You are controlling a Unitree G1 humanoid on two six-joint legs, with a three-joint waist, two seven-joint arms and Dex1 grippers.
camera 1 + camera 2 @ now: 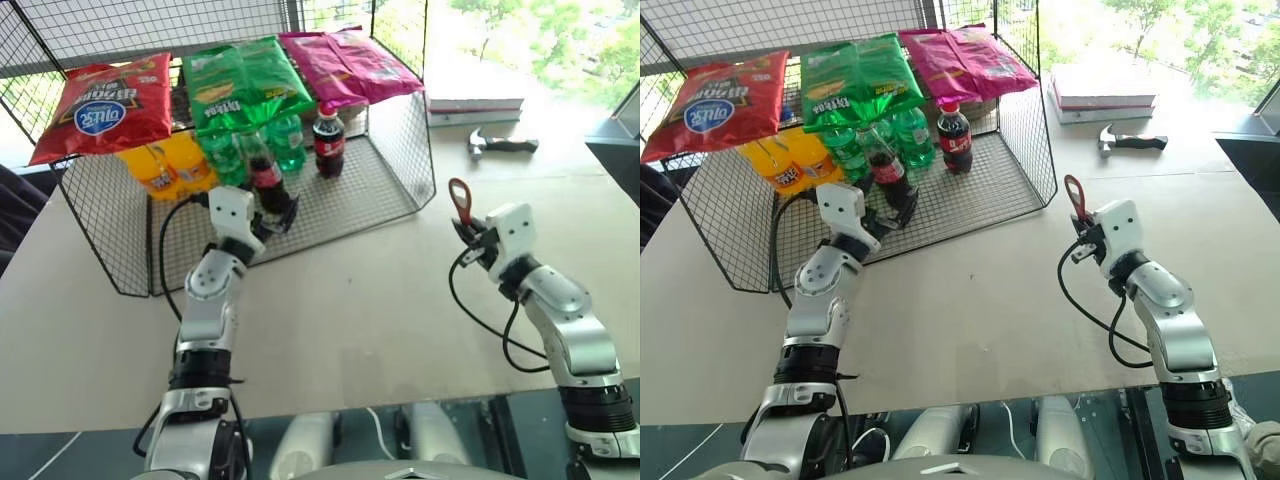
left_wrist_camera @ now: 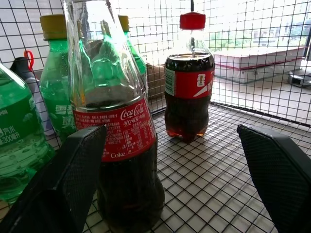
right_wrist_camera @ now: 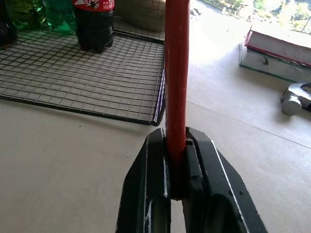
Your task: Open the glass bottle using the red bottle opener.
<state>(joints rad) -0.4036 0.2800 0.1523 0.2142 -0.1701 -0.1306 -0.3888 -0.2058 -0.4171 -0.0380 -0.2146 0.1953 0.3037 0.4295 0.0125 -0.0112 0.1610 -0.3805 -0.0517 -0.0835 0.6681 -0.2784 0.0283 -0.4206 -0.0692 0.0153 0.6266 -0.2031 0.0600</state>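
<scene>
Right pincer on red bottle opener

glass bottle neck (cap) cropped

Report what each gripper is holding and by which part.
The right gripper clamps the red bottle opener by its handle, head upward. The left gripper holds nothing; its open fingers flank the glass bottle.

Glass bottle stands upright (cola-dark) in the wire rack; red bottle opener upright.
</scene>
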